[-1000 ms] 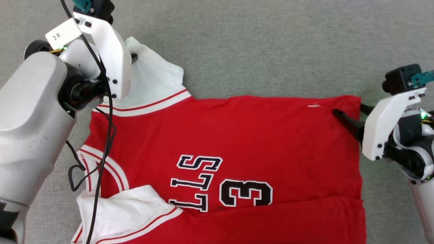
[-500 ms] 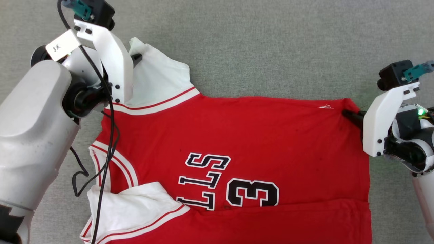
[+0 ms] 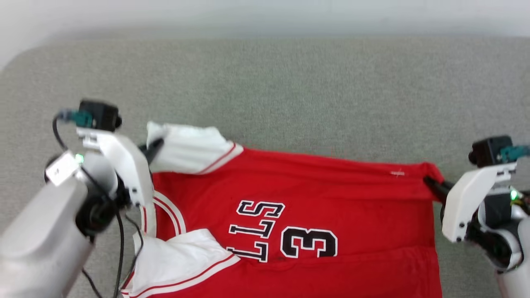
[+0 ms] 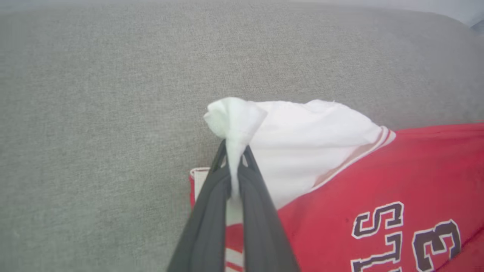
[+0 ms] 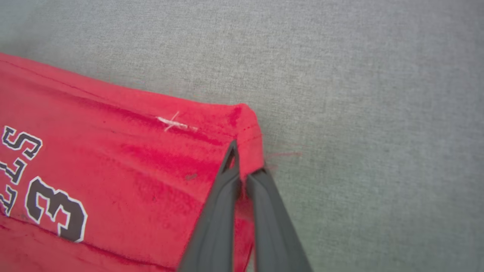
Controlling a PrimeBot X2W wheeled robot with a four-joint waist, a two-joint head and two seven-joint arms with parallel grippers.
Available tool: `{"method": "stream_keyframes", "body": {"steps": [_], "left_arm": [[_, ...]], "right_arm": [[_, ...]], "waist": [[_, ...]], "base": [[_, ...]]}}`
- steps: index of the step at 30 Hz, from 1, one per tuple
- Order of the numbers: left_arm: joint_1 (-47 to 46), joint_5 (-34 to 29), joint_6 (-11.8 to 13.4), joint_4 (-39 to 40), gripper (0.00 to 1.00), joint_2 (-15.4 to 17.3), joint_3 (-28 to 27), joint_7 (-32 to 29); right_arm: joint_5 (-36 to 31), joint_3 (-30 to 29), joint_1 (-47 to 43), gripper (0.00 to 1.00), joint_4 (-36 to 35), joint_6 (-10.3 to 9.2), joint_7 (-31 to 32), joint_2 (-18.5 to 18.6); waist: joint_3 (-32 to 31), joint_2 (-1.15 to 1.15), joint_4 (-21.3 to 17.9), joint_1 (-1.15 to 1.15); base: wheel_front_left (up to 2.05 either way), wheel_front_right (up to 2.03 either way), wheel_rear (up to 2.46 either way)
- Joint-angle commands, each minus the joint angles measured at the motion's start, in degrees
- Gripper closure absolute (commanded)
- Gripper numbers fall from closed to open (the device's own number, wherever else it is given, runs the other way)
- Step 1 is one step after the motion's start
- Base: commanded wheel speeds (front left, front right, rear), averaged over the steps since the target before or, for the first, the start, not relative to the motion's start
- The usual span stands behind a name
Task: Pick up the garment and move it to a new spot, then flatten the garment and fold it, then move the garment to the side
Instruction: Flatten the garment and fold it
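The garment [image 3: 314, 198] lies print-up on the grey table [image 3: 290, 91], long axis left-right, collar left, hem right. The right hand [image 3: 428, 182], apart a second ago, has clamped the far hem corner; the left hand [image 3: 155, 145] stays clamped on the far white sleeve. With both far corners held, lifting can likely begin.

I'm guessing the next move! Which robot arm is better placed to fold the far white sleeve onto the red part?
Left. The left gripper is shut on that white sleeve at its tip, while the right gripper pinches the red hem corner of the jersey, at the opposite end.
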State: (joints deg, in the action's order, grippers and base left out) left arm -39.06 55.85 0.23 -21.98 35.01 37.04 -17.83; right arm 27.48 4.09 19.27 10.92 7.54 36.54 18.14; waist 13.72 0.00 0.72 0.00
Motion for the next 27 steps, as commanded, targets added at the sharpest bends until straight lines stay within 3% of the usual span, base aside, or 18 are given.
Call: {"method": "stream_keyframes", "body": {"steps": [1,16,19,24,25,26,27], "left_arm": [[3.9,0.54,1.11,1.42,1.0,0.44,-0.36,1.68],[29.87,4.4,9.12,14.11,1.0,3.16,-0.89,10.32],[33.32,5.42,10.03,14.19,1.0,2.39,-0.42,10.9],[35.61,6.51,8.73,11.84,1.0,0.21,0.69,11.4],[35.35,6.97,8.23,11.3,1.0,-0.56,0.58,11.77],[35.14,7.55,7.45,10.54,1.0,-1.2,0.73,11.66],[34.72,7.52,6.81,9.58,1.0,-1.43,1.08,11.34]], "right_arm": [[-0.35,-0.91,-2.49,1.0,-0.24,-0.1,-1.25,-0.77],[-0.5,-4.97,-17.58,1.0,1.53,-0.1,-8.1,-5.66],[-0.63,-5.5,-19.53,1.0,2.01,-0.1,-9.2,-6.98],[-1.05,-5.99,-22.17,1.0,3.78,-0.1,-10.96,-8.71],[-0.91,-6.09,-22.32,0.96,4.25,-0.11,-11.27,-9.08],[-0.62,-6.22,-22.47,0.71,4.74,-0.11,-11.66,-9.52],[-0.69,-6.21,-22.64,0.4,5.18,-0.11,-12.05,-9.73]], "waist": [[-2.81,0.0,0.79,0.0],[-10.15,0.0,2.34,0.0],[-10.9,0.0,2.22,0.0],[-11.22,0.0,2.17,0.0],[-11.23,0.0,2.17,0.0],[-11.23,0.0,2.16,0.0],[-11.28,0.0,2.12,0.0]], "base": [[0.0,0.0,0.0],[0.0,0.0,0.0],[0.0,0.0,0.0],[0.0,0.0,0.0],[0.0,0.0,0.0],[0.0,0.0,0.0],[0.0,0.0,0.0]]}}
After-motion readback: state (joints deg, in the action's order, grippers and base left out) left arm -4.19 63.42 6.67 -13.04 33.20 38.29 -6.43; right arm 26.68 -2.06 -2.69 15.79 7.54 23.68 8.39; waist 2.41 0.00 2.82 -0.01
